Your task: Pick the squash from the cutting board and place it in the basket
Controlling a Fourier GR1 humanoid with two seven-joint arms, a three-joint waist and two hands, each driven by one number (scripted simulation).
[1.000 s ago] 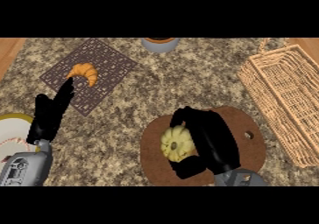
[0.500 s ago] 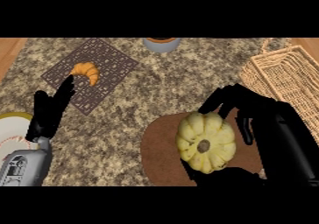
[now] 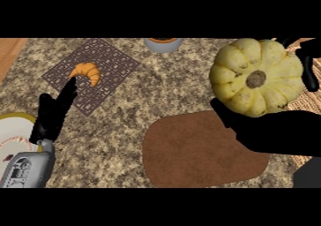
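pale yellow squash (image 3: 257, 77): lifted off brown cutting board (image 3: 202, 152), grasped in right hand (image 3: 274, 132), fingers curled round it, near wicker basket (image 3: 305, 98) at right edge. left hand (image 3: 56, 112): fingers straight, holding nothing, resting lower left. croissant (image 3: 87, 72) on dark mat (image 3: 91, 75). white plate (image 3: 10, 132) at left edge. bowl (image 3: 164, 43) at top.

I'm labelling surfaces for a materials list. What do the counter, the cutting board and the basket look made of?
The counter looks like polished granite: speckled tan, grey and black grain. The cutting board seems wood or fibreboard, matte: flat uniform brown, no visible grain, rounded corners. The basket, mostly hidden behind the squash and the right hand, looks woven wicker: tan crossing strands show.
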